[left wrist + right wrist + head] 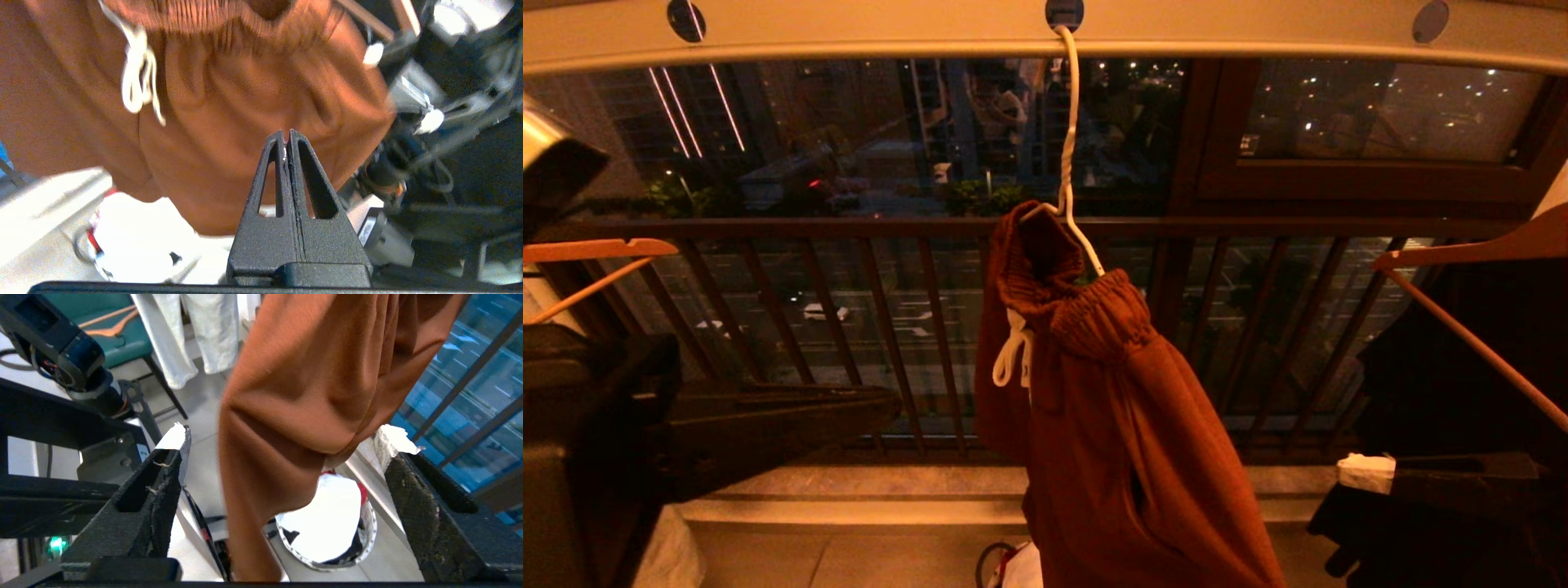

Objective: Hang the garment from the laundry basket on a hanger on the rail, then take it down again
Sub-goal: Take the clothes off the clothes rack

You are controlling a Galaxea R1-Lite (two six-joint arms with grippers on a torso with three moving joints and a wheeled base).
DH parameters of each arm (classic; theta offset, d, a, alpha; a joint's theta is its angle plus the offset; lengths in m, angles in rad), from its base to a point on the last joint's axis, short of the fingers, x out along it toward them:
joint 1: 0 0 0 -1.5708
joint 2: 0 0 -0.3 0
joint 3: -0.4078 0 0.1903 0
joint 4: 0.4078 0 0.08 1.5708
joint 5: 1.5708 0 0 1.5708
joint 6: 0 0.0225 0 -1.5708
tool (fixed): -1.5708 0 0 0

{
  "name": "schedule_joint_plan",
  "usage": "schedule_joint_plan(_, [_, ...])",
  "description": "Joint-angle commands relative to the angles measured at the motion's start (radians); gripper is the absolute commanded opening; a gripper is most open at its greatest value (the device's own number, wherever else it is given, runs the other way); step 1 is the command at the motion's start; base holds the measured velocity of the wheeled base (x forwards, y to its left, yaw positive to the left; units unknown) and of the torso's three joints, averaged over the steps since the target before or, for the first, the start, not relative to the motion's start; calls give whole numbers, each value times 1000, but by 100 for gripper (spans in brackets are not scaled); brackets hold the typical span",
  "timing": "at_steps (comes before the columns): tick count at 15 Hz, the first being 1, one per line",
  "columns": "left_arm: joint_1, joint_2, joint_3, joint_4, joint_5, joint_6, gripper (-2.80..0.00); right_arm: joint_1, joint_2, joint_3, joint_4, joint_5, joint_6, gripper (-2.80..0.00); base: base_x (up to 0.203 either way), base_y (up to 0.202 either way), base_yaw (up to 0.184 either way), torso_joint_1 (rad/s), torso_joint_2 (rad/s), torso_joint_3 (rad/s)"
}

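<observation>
The rust-brown shorts [1119, 425] hang from the white wire hanger [1068, 155], whose hook sits in a dark round hole of the pale cream rail [866, 33] running across the top of the head view. Their long axis runs downward and slants a little toward the robot's right, with the gathered elastic waistband [1094, 314] bunched at the top over the hanger's shoulder and the legs trailing to the bottom of the view; the white drawstring [1011, 359] dangles in loops on the robot's left side of the waist. Below the hem, on the pale tiled floor [204, 412], sits the laundry basket [365, 535]. The left gripper [286, 136] points at the cloth just under the waistband, its fingers pressed together with nothing between them. The right gripper [282, 445] is spread wide, one taped fingertip on either side of a hanging leg, and whether either tip touches the cloth cannot be told. Behind the shorts stands a dark brown barred railing [849, 229] with a lit city street beyond. Thick wooden hangers [596, 249] show at both edges, the right one carrying a black garment [1445, 384]
</observation>
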Motion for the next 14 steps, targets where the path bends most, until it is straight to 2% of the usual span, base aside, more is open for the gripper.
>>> schedule_joint_plan(1, [-9,43,17,0,-27,-2,-280,2,0,-21,9,-3,-1,0,0,0,0,0,0,0])
schedule_joint_plan(3, [-23,113,52,-6,-105,-4,-280,2,-23,-43,21,-13,-2,0,0,0,0,0,0,0])
schedule_joint_plan(4, [-36,144,56,-9,-116,-4,-280,2,-27,-43,26,-13,-2,0,0,0,0,0,0,0])
schedule_joint_plan(6, [-88,216,55,-41,-122,-4,-280,2,-32,-44,32,-16,-2,0,0,0,0,0,0,0])
schedule_joint_plan(9, [-150,339,57,-191,-117,-10,-280,2,-34,-50,32,-19,-3,0,0,0,0,0,0,0])
schedule_joint_plan(14, [-174,446,30,-302,-110,-11,-280,0,-34,-43,34,-22,-2,0,0,0,0,0,0,0])
